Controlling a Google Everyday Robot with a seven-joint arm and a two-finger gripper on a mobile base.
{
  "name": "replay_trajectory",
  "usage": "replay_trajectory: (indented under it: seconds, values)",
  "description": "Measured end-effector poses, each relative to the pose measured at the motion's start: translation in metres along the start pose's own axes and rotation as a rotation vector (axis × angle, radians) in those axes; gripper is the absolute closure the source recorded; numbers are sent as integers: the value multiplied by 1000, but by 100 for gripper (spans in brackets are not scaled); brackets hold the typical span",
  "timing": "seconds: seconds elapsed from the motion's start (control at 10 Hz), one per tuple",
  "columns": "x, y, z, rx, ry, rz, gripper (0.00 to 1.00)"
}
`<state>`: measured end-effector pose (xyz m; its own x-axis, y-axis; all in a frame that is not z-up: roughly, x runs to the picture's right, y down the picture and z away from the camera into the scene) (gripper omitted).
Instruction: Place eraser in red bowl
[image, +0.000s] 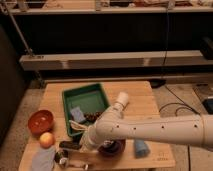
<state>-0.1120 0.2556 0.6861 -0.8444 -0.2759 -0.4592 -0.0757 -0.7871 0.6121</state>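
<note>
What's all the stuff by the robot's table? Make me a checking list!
Surface: wooden table.
Job's things: eraser lies on the table near the front left; red bowl sits at the left edge, and the eraser is not in it.
Clutter: green tray holding a sponge; orange fruit; cloth; dark bowl; blue cup.
Grippers: gripper is shut and low at the eraser's right end; whether it grips the eraser cannot be told.
Cables: cable on the floor to the right.
Surroundings: long shelf behind the table.
</note>
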Motion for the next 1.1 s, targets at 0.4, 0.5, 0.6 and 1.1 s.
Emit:
replay_trajectory:
  seconds: [0.4,0.5,0.6,1.1]
  values:
    - [30,64,-63,-69,131,26,100]
    - [36,77,-75,-82,154,31,100]
    - [43,96,-91,-104,196,39,100]
    - [48,109,-100,-134,253,51,100]
